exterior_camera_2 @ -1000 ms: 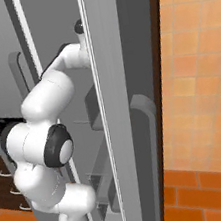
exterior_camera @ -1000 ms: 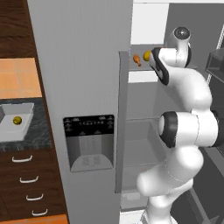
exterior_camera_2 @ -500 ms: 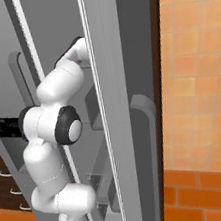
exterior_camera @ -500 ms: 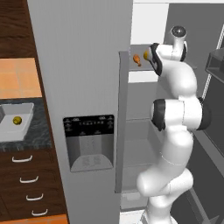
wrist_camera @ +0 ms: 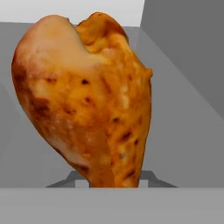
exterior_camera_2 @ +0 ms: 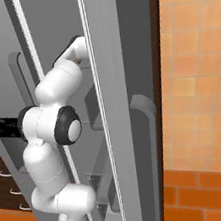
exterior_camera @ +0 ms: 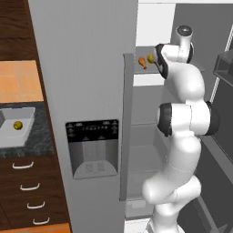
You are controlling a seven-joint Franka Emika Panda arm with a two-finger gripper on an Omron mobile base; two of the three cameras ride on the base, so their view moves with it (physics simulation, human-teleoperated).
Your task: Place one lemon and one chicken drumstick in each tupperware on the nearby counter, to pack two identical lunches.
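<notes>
The arm reaches into the open fridge through the gap between the grey freezer door point(exterior_camera: 86, 91) on its left and the swung-out fridge door point(exterior_camera_2: 132, 104) on its right, and its own white links take up most of that opening. On the upper shelf point(exterior_camera: 145, 78) a drumstick point(wrist_camera: 87, 96) stands right against the pincer, with grey fridge walls close on both sides, while a second drumstick point(exterior_camera: 142, 60) and a lemon point(exterior_camera: 151, 59) lie just beside it. Left of the freezer door, the table point(exterior_camera: 32, 141) carries a light-grey tray point(exterior_camera: 11, 132) with a lemon point(exterior_camera: 17, 124) in it.
</notes>
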